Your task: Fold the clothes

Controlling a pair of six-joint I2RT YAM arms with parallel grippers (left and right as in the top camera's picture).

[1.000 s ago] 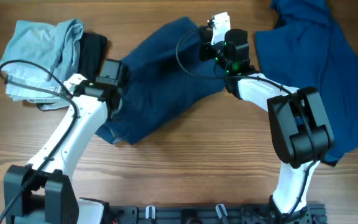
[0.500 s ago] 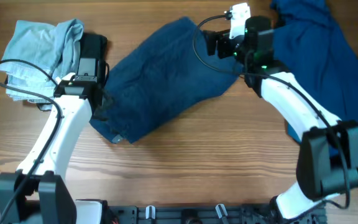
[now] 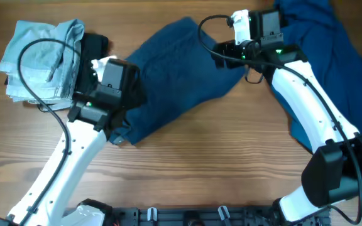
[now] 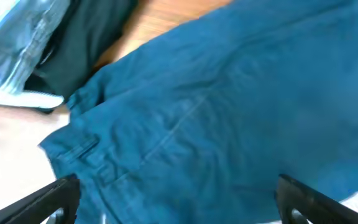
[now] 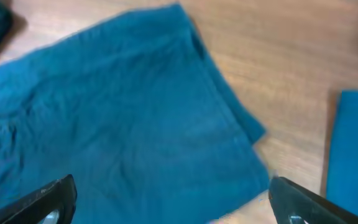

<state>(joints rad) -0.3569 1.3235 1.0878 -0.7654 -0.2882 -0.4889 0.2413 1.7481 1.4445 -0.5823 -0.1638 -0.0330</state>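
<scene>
Overhead view: the soft dark navy-blue cloth garment (image 3: 175,75) is spread on the wooden tabletop (image 3: 231,163), mid-width, toward the far edge. The left hand (image 4: 179,208) and right hand (image 5: 176,208) are wide open and empty. Limp, light cloth is expected; hem corners should be pinched.

The navy garment (image 3: 168,81) is soft, matt cloth, and the pale denim piece (image 3: 36,56) looks coarser. The desk (image 3: 219,169) is smooth grained wood; the arm shells (image 3: 70,157) are glossy white plastic
</scene>
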